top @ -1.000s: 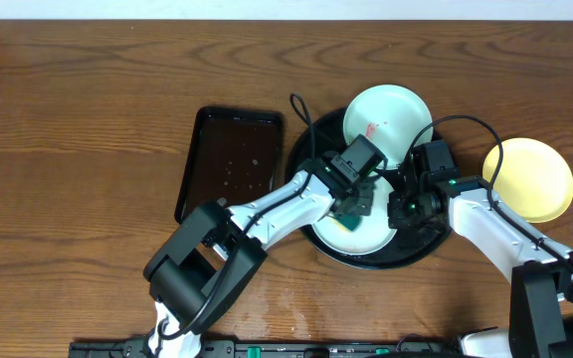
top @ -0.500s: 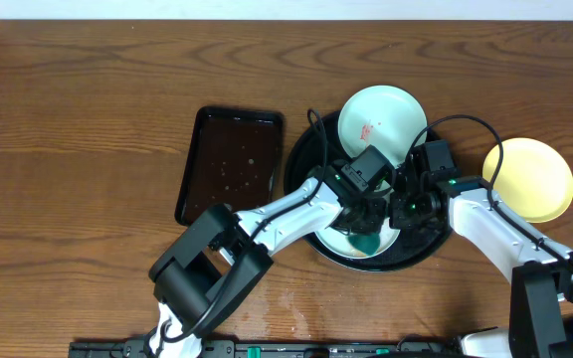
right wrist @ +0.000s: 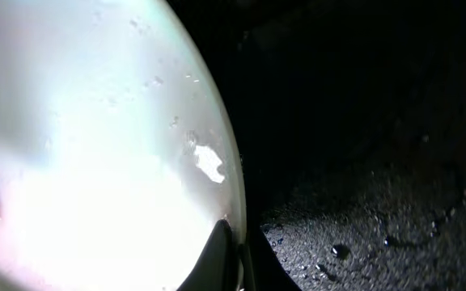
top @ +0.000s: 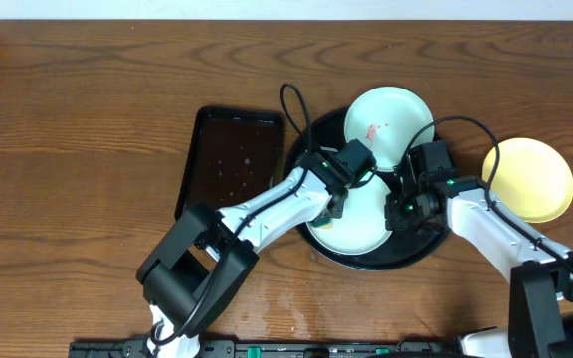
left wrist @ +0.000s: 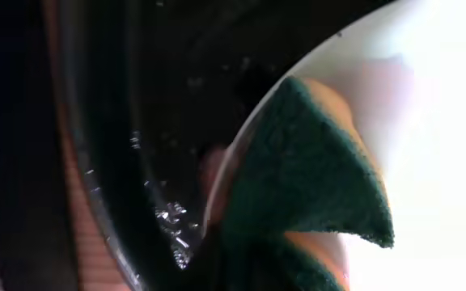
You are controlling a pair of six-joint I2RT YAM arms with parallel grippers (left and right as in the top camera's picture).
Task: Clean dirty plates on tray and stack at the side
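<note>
A pale mint-white plate (top: 358, 227) lies in the large round black tray (top: 421, 247). My left gripper (top: 337, 203) is shut on a green sponge (left wrist: 314, 178) and presses it on the plate's left edge (left wrist: 443, 121). My right gripper (top: 399, 209) is shut on that plate's right rim (right wrist: 95, 162), one finger over the rim (right wrist: 229, 259). A second mint-white plate (top: 388, 121) with a red smear leans on the tray's back rim. A pale yellow plate (top: 528, 179) lies on the table right of the tray.
A smaller rectangular black tray (top: 229, 164) with water drops lies left of the round tray. Cables loop over the round tray's back. The round tray's floor is wet (right wrist: 379, 202).
My left gripper has swept the sponge from the plate's front-middle back to its left edge. The right gripper and the plate stayed put.
</note>
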